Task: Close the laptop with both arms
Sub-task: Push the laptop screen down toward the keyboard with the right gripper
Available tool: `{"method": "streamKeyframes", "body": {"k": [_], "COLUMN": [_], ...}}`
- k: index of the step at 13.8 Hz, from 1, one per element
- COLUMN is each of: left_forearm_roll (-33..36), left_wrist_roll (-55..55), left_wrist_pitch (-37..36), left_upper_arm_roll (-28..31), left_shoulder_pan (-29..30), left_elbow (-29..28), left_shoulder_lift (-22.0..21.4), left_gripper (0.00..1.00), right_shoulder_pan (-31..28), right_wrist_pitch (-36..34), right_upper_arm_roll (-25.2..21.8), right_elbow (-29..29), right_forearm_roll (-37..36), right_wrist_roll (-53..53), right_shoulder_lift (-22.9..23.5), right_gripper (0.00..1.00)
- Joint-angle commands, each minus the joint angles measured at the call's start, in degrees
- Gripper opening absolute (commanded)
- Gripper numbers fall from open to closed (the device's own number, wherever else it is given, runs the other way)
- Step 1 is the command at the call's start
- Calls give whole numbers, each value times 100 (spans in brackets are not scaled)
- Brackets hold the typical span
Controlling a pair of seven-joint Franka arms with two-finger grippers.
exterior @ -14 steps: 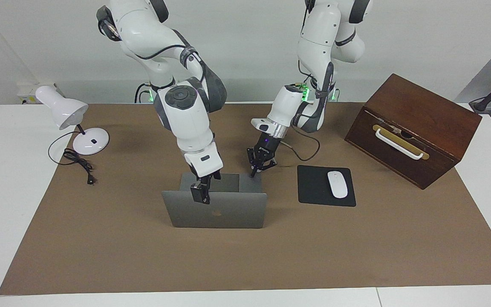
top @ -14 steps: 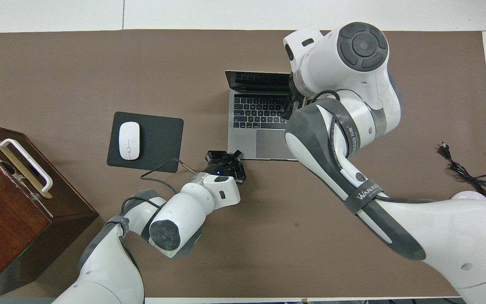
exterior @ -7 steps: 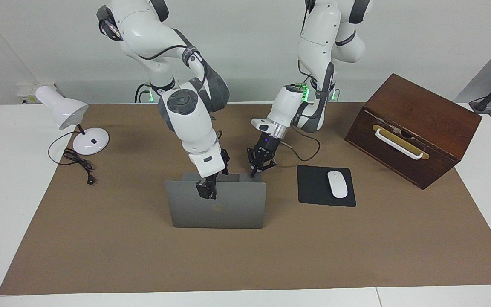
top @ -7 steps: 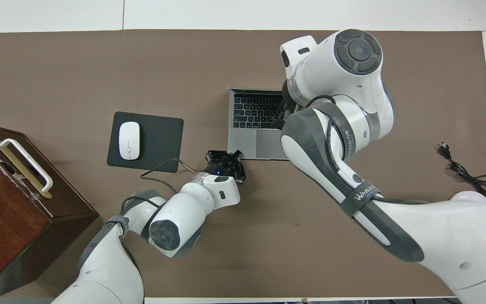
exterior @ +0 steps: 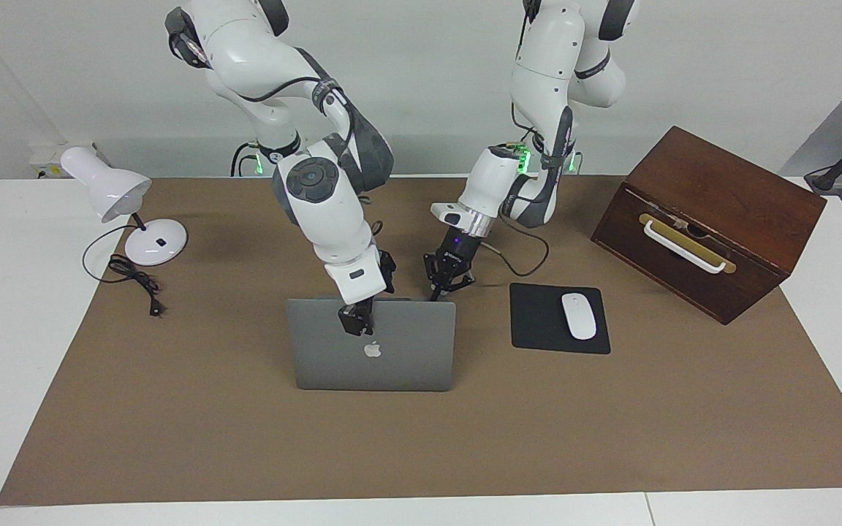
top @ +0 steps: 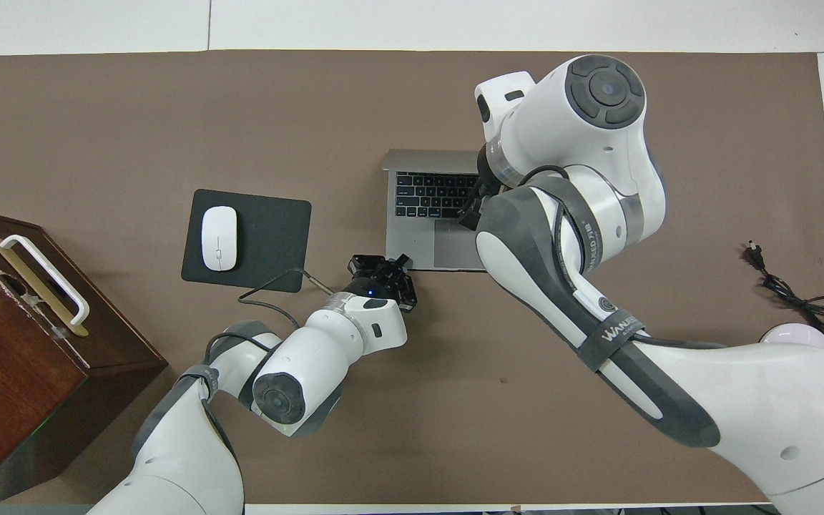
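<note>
The silver-grey laptop (exterior: 406, 358) stands partly open at the middle of the brown mat, its lid leaning toward the robots over the keyboard (top: 430, 194), the apple logo facing away from them. My right gripper (exterior: 356, 325) is open and rests against the lid's outer face just under its top edge; in the overhead view the right gripper (top: 471, 213) is mostly hidden under its own arm. My left gripper (exterior: 441, 291) is shut and low at the base's corner nearest the robots on the left arm's end, seen in the overhead view too (top: 382, 266).
A black mouse pad (exterior: 538, 321) with a white mouse (exterior: 579, 315) lies beside the laptop toward the left arm's end. A dark wooden box (exterior: 710, 219) with a white handle stands at that end. A white desk lamp (exterior: 110, 190) and its cable (exterior: 136, 281) are at the right arm's end.
The lid has swung toward the robots and now leans over the keyboard, showing its logo. The right gripper moved with it. The left arm stayed still.
</note>
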Motion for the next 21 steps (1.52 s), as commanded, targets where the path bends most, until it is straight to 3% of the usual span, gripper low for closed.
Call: {"method": "streamKeyframes", "body": {"k": [1, 21], "left_forearm_roll": [138, 393], "left_wrist_roll": [22, 22], "left_wrist_pitch": [46, 46], "left_upper_arm_roll": [-3, 6], "left_shoulder_pan": [122, 271], "left_elbow": [39, 39], "left_shoulder_lift": [375, 384], "left_gripper": [0, 0], "right_shoulder_pan": [-146, -128], "right_wrist_pitch": [6, 612], "right_upper_arm_roll": [113, 122], "right_elbow": [-384, -1148], "right_forearm_roll": [172, 375], "right_wrist_roll": [129, 674], "right_shoulder_lift": [-206, -161], "right_gripper": [100, 100]}}
